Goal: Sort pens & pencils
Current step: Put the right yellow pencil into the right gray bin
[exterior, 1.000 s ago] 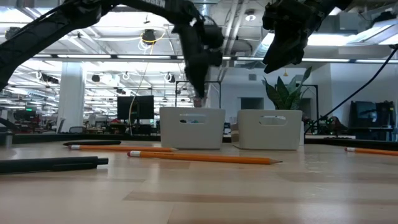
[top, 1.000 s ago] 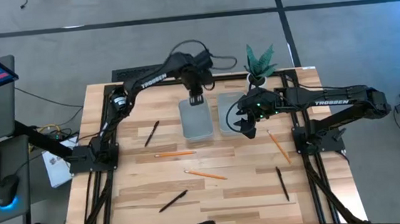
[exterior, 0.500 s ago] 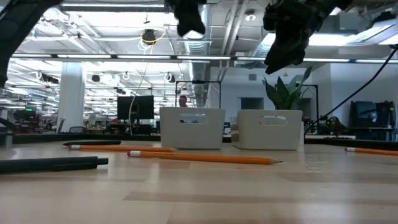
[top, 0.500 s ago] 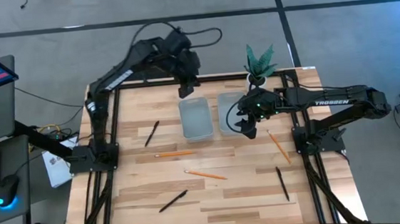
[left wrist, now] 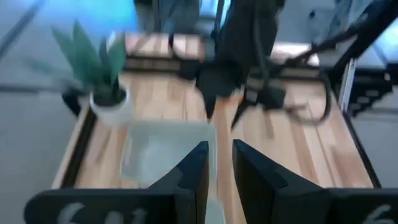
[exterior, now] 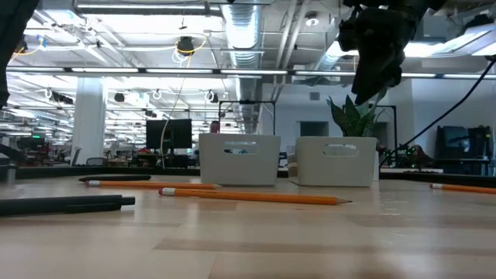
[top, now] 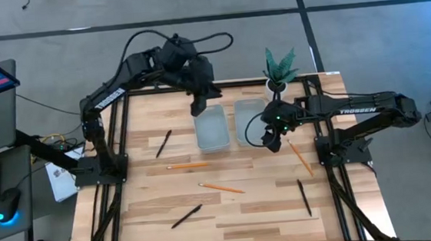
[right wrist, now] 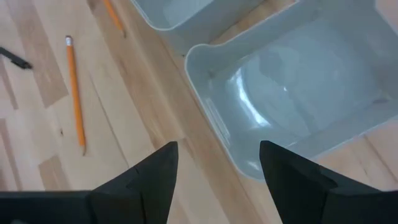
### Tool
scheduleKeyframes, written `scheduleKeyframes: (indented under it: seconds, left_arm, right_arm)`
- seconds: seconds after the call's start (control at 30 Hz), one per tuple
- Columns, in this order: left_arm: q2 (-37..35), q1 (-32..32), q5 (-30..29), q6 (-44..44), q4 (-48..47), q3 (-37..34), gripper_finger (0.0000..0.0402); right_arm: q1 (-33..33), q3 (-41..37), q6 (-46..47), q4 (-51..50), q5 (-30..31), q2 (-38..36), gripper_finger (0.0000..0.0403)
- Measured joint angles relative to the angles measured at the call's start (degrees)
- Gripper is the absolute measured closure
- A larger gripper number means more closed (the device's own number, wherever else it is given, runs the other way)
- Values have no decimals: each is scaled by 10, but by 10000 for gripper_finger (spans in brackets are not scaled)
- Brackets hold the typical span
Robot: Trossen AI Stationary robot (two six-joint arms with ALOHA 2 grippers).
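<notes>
On the table (top: 154,218) lie six sticks, all loose on the wood: three black pens and three orange pencils. One pen (top: 163,143) sits left of the bins, a second pen (top: 186,216) lies toward the near edge at the left, and the third pen (top: 304,197) lies near the right frame. One pencil (top: 188,166) rests just in front of the left bin, another pencil (top: 221,187) lies a little nearer the middle, and the last pencil (top: 298,155) is slanted beside the right arm's base.

Two pale translucent bins stand side by side at the far middle of the table. The left bin (top: 211,128) and the right bin (top: 247,122) both look bare inside; the right wrist view shows nothing in the bin below it.

The left gripper (top: 200,100) hangs above the far end of the left bin, its fingers (left wrist: 194,177) close together with a thin gap and nothing between them. The right gripper (top: 269,137) hovers at the near right corner of the right bin, fingers (right wrist: 149,180) spread wide, holding nothing
</notes>
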Motion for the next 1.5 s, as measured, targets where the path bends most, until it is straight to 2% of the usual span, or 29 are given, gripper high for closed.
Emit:
scheduleKeyframes:
  seconds: [0.1,0.27,0.43,0.57,0.67,0.8,1.03,1.3,1.5]
  left_arm:
    - [-7,-22,-15,-11,97,-51,340]
    - [-63,-25,-40,-52,161,-212,340]
    - [-190,-19,-50,-93,319,-429,340]
    - [-305,-20,-73,-117,466,-602,340]
    - [-379,-21,-106,-142,527,-712,340]
    - [-464,-22,-129,-178,562,-820,340]
    - [-563,-24,-133,-205,597,-937,340]
    - [-616,-25,-124,-214,603,-990,340]
    - [-637,-25,-124,-209,621,-1035,340]
  right_arm:
    - [2,0,-1,2,1,0,154]
    - [6,0,-1,-2,2,0,154]
    - [4,0,8,-10,2,0,154]
    - [4,0,64,-49,2,0,154]
    - [4,0,123,-109,2,-7,154]
    - [6,0,197,-176,9,-16,154]
    - [21,0,323,-239,13,-32,154]
    - [80,-19,398,-251,85,-28,154]
    - [124,-44,432,-260,90,-28,154]
